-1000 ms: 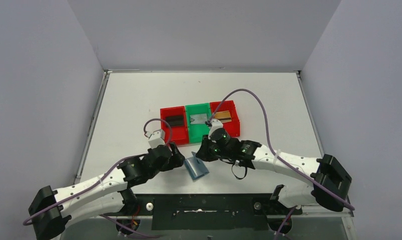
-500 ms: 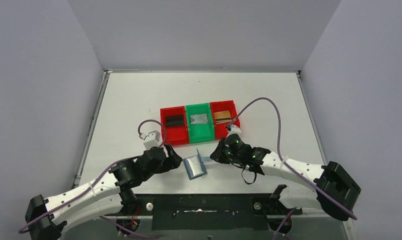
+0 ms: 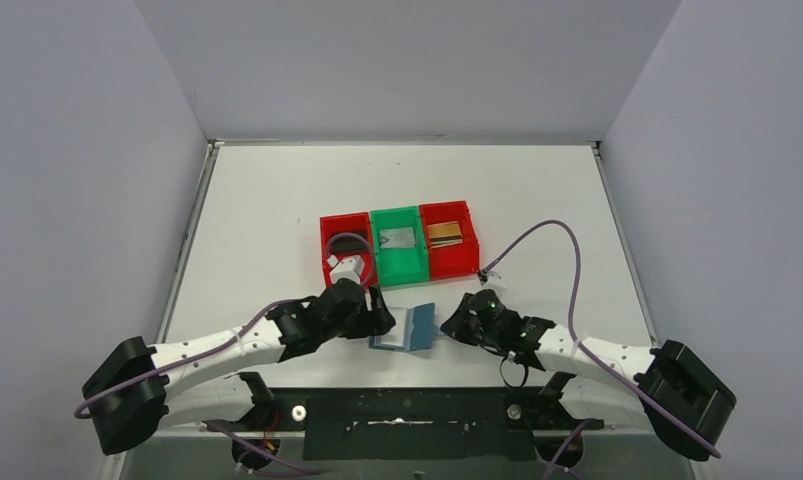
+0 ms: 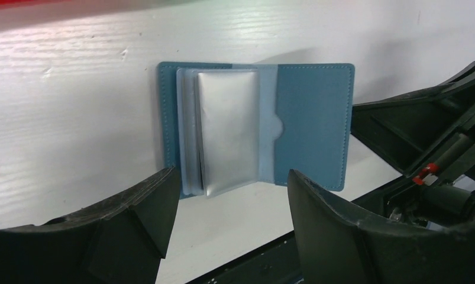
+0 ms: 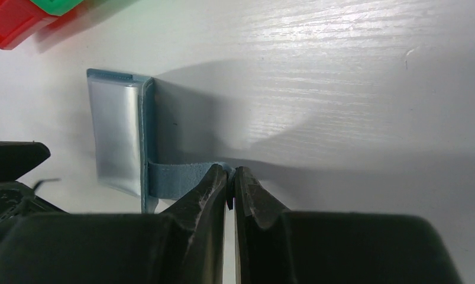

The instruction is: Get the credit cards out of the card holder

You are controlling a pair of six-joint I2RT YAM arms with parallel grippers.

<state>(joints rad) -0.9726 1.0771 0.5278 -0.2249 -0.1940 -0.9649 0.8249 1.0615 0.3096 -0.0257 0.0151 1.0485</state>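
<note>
- Where the two claws meet near the table's (image 3: 257, 200) front edge, the card holder (image 3: 405, 327) is half open between them, inside turned toward the left claw.
- Left claw (image 4: 230, 195) stands wide, holding nothing. The card holder sits just ahead of its fingertips, in line with the gap, and its near edge is partly cut off behind the left finger (image 4: 146, 207).
- Right claw (image 5: 230, 174) is pinched narrow on the end of the snap tab (image 5: 178, 179), which runs from its tips straight across to the card holder. The very tip of the tab is hidden between the pads.
- A shiny silver-grey sleeve (image 4: 228, 130) covers the half of the holder farther from the right claw. Whether a card sits inside it cannot be told.
- Beyond both claws stand three bins in a row, well apart from the holder.
- A silver-grey card (image 3: 400, 238) lies in the green bin (image 3: 397, 270), and a gold-brown card (image 3: 444, 233) lies in the right red bin (image 3: 457, 264).
- The left red bin (image 3: 329, 222) is largely covered by the left arm's cable and white wrist camera, so its contents are hard to make out.
</note>
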